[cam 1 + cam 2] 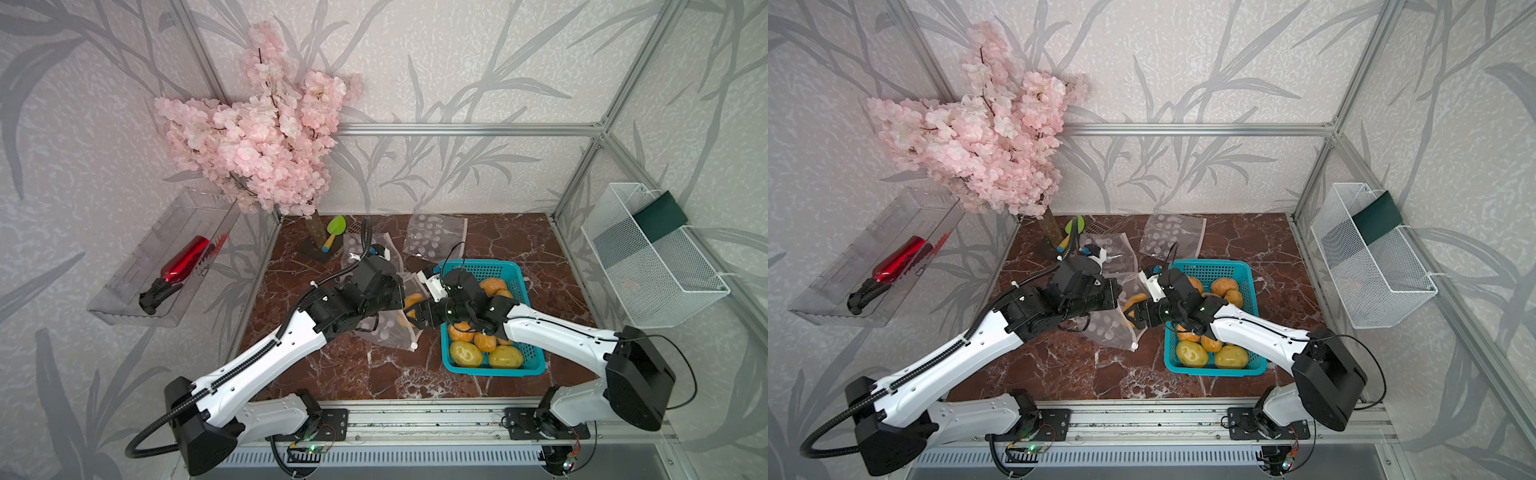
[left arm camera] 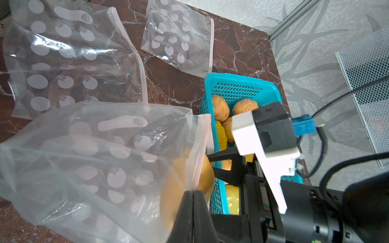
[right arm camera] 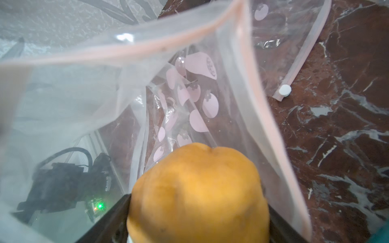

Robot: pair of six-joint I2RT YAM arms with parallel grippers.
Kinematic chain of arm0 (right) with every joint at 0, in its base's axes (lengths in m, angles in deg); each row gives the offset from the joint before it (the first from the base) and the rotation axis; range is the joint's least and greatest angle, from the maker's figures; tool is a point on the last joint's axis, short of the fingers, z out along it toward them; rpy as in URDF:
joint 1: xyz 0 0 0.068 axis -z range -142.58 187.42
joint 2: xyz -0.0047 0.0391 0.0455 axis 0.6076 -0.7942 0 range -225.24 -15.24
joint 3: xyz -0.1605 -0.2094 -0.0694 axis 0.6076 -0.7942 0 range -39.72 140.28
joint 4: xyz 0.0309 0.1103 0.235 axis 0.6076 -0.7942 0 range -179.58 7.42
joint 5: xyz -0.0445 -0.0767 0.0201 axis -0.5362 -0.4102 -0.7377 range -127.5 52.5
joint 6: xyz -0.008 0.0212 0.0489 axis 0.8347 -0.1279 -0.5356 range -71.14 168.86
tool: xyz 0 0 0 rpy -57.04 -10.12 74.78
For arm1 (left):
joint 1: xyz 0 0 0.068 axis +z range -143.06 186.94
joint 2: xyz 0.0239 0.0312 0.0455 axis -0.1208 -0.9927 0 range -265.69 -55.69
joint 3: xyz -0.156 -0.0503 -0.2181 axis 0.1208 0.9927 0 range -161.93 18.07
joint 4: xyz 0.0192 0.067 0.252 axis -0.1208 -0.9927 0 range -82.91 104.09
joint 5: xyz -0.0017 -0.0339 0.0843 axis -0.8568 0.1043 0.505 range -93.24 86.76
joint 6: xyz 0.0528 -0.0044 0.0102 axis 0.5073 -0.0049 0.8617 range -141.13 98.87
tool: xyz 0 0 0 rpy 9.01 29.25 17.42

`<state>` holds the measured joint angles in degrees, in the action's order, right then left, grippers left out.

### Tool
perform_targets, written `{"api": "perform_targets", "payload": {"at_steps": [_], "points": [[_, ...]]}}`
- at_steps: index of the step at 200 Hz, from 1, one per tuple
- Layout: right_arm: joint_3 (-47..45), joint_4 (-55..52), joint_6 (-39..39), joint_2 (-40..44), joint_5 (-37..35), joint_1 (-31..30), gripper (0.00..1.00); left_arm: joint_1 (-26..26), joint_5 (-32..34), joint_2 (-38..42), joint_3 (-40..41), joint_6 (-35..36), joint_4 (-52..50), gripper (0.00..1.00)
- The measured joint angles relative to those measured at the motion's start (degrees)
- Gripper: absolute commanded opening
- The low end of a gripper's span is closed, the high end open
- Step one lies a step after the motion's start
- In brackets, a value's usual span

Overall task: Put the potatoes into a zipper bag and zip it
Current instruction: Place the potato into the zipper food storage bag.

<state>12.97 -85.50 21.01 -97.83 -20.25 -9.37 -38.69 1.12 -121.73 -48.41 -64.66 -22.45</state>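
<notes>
Clasping a potato (image 3: 197, 193) in wide jaws, your right gripper (image 1: 417, 314) faces the zipper bag (image 2: 94, 157) at nine o'clock; left gripper (image 2: 192, 194) pinches its rim.

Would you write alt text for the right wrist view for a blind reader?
An orange potato, held in the jaws of the right gripper, is at the open mouth of a clear zipper bag on a marble table.

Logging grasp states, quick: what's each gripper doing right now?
Left gripper: closed, pinching the zipper bag by its rim.
Right gripper: holding a potato at the bag's mouth.
</notes>
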Motion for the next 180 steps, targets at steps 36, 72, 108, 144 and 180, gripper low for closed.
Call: {"api": "perform_targets", "payload": {"at_steps": [36,72,108,144,180], "points": [[1.79,-2.34,-0.07,-2.25,-2.47,0.00,0.70,0.02,0.46,2.34,1.40,-0.02,-0.07,0.00],[1.86,-3.54,-0.44,-2.67,-3.52,0.00,0.92,0.07,0.74,2.45,2.49,-0.09,-0.11,0.00],[1.86,-3.85,-0.52,-2.60,-3.50,-0.04,0.99,0.17,0.70,2.43,3.21,-0.15,-0.13,0.00],[1.86,-4.66,-0.39,-1.31,-3.72,-0.04,0.99,0.31,0.72,2.21,3.34,-0.17,0.02,0.00],[1.79,-5.53,-0.35,2.93,-4.44,-0.04,0.99,0.31,0.70,0.22,3.34,-0.20,0.11,0.00]]}}
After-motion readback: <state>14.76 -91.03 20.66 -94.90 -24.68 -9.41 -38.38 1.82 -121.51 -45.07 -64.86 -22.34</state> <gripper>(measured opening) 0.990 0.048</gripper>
